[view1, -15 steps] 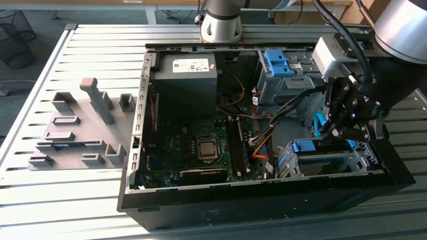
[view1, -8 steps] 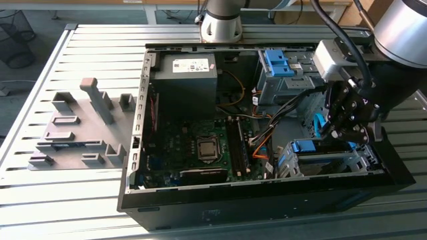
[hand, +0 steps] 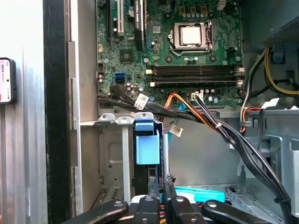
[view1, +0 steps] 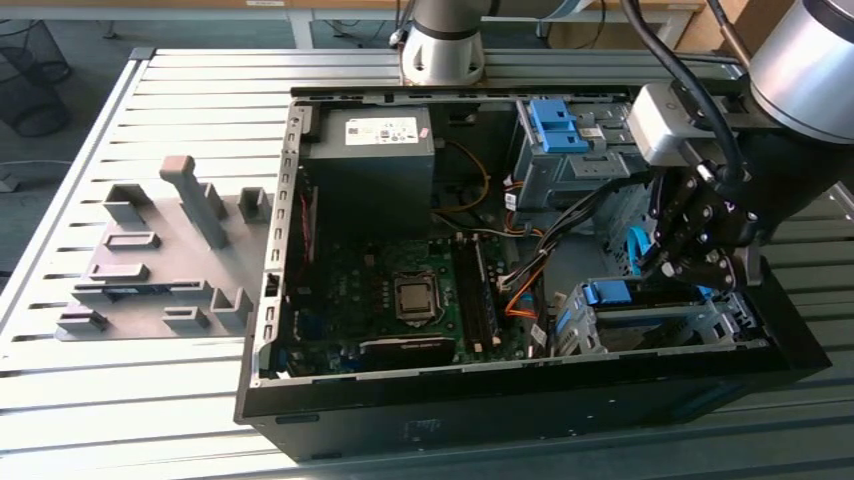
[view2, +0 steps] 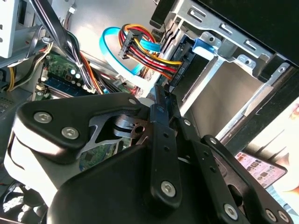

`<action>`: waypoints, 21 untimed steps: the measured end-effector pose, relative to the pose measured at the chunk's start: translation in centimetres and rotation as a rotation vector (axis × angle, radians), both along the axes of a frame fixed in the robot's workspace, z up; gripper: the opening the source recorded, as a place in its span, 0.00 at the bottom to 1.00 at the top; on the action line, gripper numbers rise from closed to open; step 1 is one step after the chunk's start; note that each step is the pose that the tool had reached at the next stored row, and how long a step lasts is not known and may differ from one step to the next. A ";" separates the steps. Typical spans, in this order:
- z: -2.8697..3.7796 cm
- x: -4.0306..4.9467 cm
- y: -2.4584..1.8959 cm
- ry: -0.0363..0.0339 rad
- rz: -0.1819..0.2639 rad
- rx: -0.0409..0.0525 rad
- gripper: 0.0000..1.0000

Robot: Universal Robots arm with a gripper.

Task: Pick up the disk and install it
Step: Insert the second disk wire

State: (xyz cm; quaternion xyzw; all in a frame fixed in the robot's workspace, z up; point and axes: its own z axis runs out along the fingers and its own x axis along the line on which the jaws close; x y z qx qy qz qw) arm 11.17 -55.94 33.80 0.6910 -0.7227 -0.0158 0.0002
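Observation:
The disk sits in the lower drive cage (view1: 647, 325) of the open computer case, with the blue bracket end (view1: 618, 292) facing the case's inside. That blue end (hand: 147, 144) also appears in the first wrist view and as a blue tab (view2: 205, 44) in the second wrist view. My gripper (view1: 671, 268) hangs just above and behind that end, over the cage. Its fingers (hand: 161, 184) are shut together with nothing between them, tips close to the bracket; I cannot tell whether they touch it. The linkage (view2: 159, 140) hides the disk's body.
Black, orange and blue cables (hand: 196, 116) run past the cage. The motherboard (view1: 400, 290) covers part of the case floor, with a grey box with a white sticker (view1: 371, 150) behind. Another blue bracket (view1: 554, 125) sits in the upper cage. A grey fixture (view1: 160, 260) lies on the slatted table.

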 end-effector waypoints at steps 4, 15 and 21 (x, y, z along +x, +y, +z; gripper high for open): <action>-0.12 0.14 -0.06 0.0018 0.000 0.0036 0.16; -0.35 0.29 -0.22 0.0039 0.000 0.0094 0.16; -0.38 0.33 -0.29 0.0045 0.000 0.0135 0.16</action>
